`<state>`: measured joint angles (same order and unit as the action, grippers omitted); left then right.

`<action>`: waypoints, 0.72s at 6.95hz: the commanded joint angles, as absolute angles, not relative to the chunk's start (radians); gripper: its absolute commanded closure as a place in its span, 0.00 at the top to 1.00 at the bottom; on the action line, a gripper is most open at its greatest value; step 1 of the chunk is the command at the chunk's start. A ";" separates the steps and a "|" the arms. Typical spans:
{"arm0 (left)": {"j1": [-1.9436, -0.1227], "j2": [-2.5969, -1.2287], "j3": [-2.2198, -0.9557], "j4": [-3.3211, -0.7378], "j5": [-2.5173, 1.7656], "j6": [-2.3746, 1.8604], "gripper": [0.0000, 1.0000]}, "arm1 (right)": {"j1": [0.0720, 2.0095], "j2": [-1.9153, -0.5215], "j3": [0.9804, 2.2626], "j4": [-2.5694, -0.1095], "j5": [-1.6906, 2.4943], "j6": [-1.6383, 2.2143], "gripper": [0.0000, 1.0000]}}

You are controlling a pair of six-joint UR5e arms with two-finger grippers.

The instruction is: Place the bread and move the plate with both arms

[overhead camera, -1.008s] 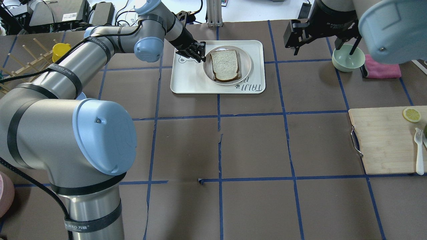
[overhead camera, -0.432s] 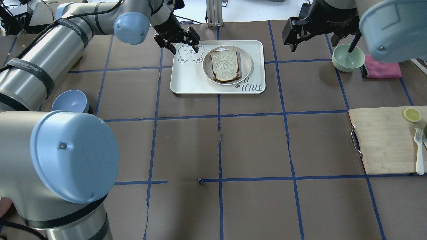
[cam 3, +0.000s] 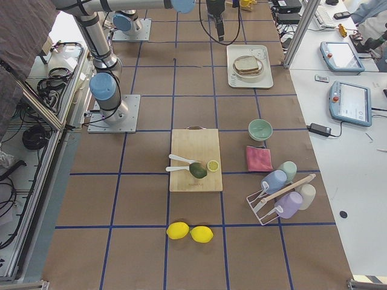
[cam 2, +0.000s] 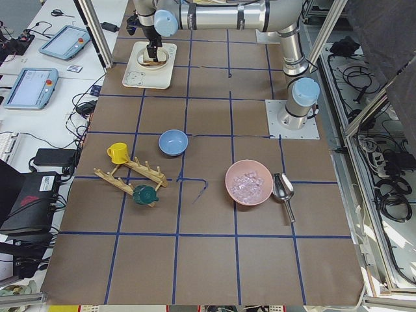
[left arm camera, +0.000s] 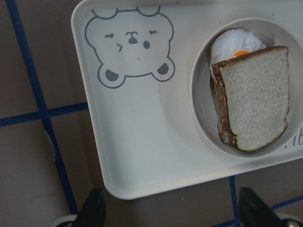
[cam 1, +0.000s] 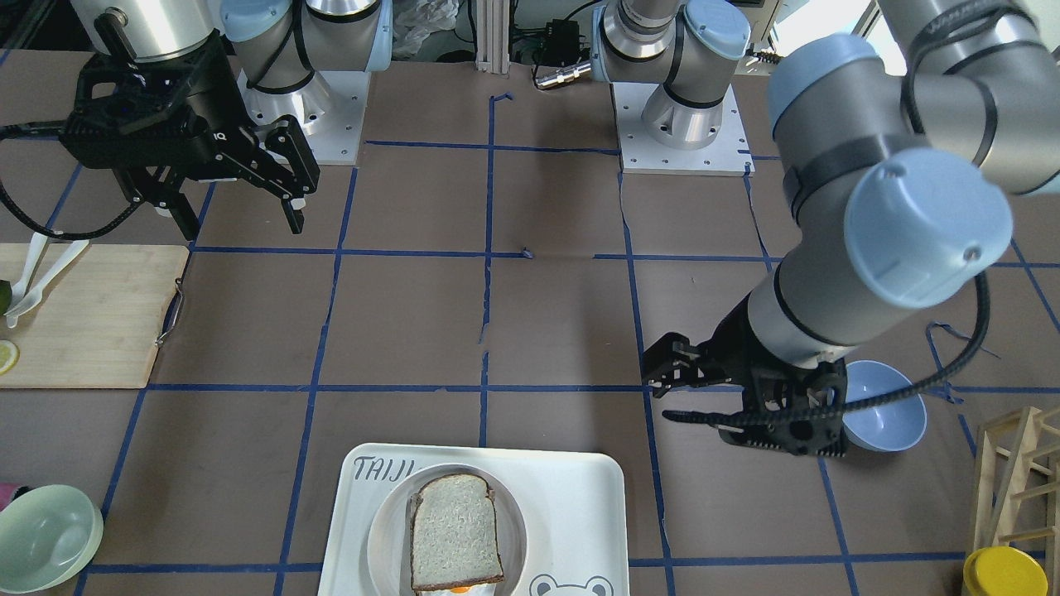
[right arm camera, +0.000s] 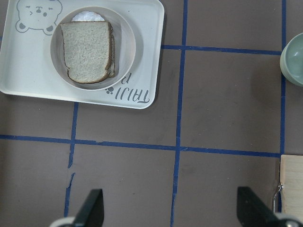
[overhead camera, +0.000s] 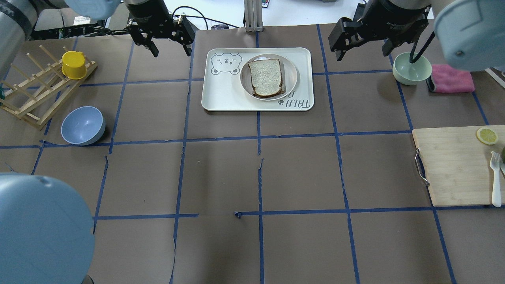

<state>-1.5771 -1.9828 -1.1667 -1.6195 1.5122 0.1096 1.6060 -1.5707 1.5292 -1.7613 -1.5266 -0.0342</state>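
The bread (overhead camera: 267,77) lies flat on top in the white plate (overhead camera: 292,77), which stands on the right part of the tray. It also shows in the front view (cam 1: 455,534), the left wrist view (left arm camera: 255,104) and the right wrist view (right arm camera: 86,51). A fried egg (left arm camera: 236,43) and a second crust edge peek out beneath it. My left gripper (overhead camera: 169,46) is open and empty, raised beyond the tray's far-left corner. My right gripper (overhead camera: 375,53) is open and empty, raised to the right of the tray, between it and the green bowl.
The white bear tray (overhead camera: 221,92) sits at the far centre. A pale green bowl (overhead camera: 411,69) and pink cloth (overhead camera: 451,79) are far right. A cutting board (overhead camera: 453,165) with lemon slice and fork is right. A blue bowl (overhead camera: 83,125) and a wooden rack with a yellow cup (overhead camera: 73,65) are left.
My left gripper has come away from the plate's left rim, opened and swung left and back, off the tray. The right gripper has shifted only slightly. Bread and plate have not moved.
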 commanded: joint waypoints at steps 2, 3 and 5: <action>-1.572 -1.754 -1.365 -1.680 1.528 0.084 1.00 | 1.601 -1.577 1.519 -1.686 -1.551 -0.029 1.00; -1.572 -1.691 -1.429 -1.677 1.528 0.054 1.00 | 1.606 -1.577 1.523 -1.686 -1.543 -0.028 1.00; -1.572 -1.576 -1.588 -1.597 1.528 0.018 1.00 | 1.600 -1.571 1.517 -1.698 -1.554 -0.043 1.00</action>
